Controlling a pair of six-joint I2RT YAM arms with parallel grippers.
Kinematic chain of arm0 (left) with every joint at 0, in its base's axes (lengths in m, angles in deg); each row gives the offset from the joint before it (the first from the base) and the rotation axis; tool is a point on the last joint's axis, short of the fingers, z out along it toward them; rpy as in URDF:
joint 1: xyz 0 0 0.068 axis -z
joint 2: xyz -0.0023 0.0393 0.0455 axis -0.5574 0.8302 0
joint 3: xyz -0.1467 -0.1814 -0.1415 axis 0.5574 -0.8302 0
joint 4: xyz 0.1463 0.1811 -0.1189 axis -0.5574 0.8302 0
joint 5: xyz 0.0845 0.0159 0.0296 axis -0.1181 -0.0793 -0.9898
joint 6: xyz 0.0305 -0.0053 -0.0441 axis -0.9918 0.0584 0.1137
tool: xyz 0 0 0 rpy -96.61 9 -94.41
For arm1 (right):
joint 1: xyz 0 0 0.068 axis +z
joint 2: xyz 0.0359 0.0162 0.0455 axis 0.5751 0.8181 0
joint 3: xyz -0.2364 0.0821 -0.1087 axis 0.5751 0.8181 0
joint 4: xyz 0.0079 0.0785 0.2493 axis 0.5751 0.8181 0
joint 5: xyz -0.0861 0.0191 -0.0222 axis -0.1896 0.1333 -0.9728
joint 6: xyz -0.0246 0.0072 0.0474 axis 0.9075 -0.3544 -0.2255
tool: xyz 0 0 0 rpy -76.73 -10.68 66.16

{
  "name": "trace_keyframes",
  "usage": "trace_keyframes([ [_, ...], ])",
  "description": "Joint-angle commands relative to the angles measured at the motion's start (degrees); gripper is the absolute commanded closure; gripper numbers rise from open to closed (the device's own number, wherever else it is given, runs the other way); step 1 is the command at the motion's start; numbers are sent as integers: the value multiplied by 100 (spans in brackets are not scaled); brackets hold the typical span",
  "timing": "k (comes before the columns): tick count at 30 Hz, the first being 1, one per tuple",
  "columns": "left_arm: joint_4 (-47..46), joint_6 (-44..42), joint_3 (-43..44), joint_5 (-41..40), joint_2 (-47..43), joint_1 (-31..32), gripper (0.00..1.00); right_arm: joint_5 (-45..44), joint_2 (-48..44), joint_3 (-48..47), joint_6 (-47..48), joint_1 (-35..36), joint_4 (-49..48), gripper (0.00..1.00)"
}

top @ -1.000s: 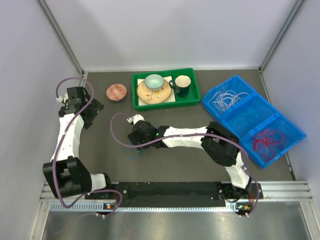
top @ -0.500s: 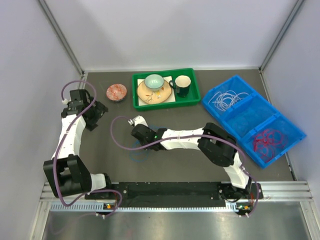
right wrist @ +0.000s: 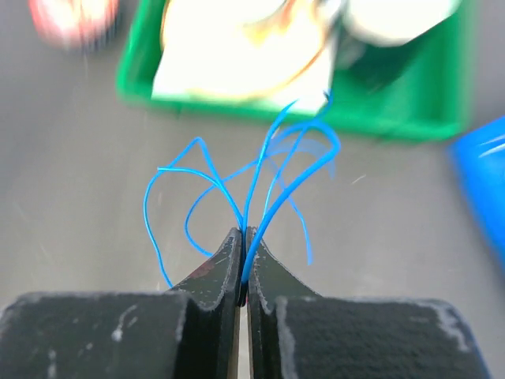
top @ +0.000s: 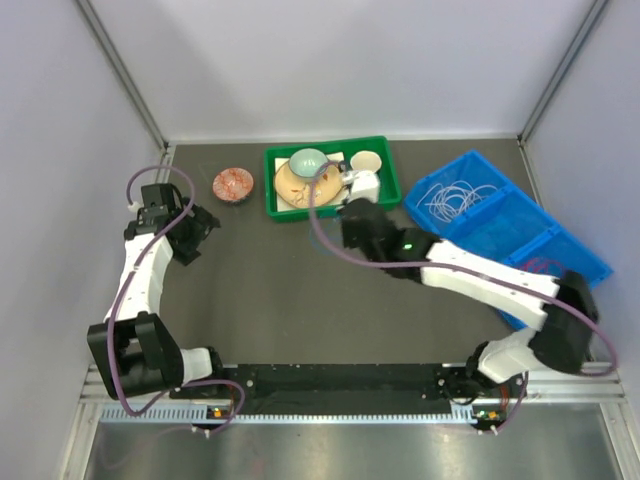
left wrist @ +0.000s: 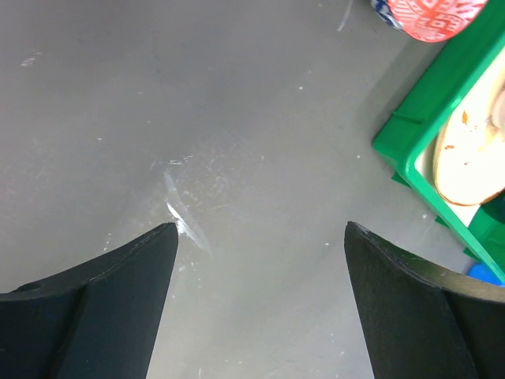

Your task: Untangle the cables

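My right gripper (right wrist: 245,230) is shut on the thin blue cable (right wrist: 271,212), whose loops spring out past the fingertips above the dark table, just short of the green tray (right wrist: 379,118). From above, that gripper (top: 352,208) sits by the tray's front edge, and the blue cable is too fine to make out there. The white cable (top: 455,197) lies coiled in the far compartment of the blue bin (top: 470,158). The red cable (top: 545,268) lies in the near one, partly behind my right arm. My left gripper (left wrist: 260,229) stands open over bare table at the left (top: 195,232).
The green tray (top: 270,190) at the back centre holds a plate, a bowl and a mug. A small red patterned dish (top: 233,184) sits left of it and also shows at the left wrist view's top edge as the dish (left wrist: 434,12). Walls close in on both sides.
My right gripper has shut on the blue cable at the table's middle and swung back and right with it to the green tray. The left gripper has barely shifted.
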Motion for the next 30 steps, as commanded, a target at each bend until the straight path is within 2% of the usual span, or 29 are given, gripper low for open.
trace_keyframes([
  [1, -343, -62, -67, 280, -182, -18, 9, -564, -1095, 217, 241, -295, 203, 100],
  [9, -510, -70, -225, 535, -112, -18, 10, -1152, -2370, 218, 619, -1016, 862, 100],
  [14, -492, -132, -172, 728, 3, -27, 11, -1206, -2994, 445, 769, -1850, 1021, 100],
  [17, -484, -158, -163, 772, 55, -27, 11, -987, -3231, 700, 831, -2474, 1047, 100],
  [22, -624, -150, -233, 825, 73, -18, 12, -100, -3355, 1069, 681, -3476, 1012, 100],
  [30, -791, -132, -409, 1088, 152, 8, 11, 972, -3364, 1860, 234, -5101, 284, 100],
])
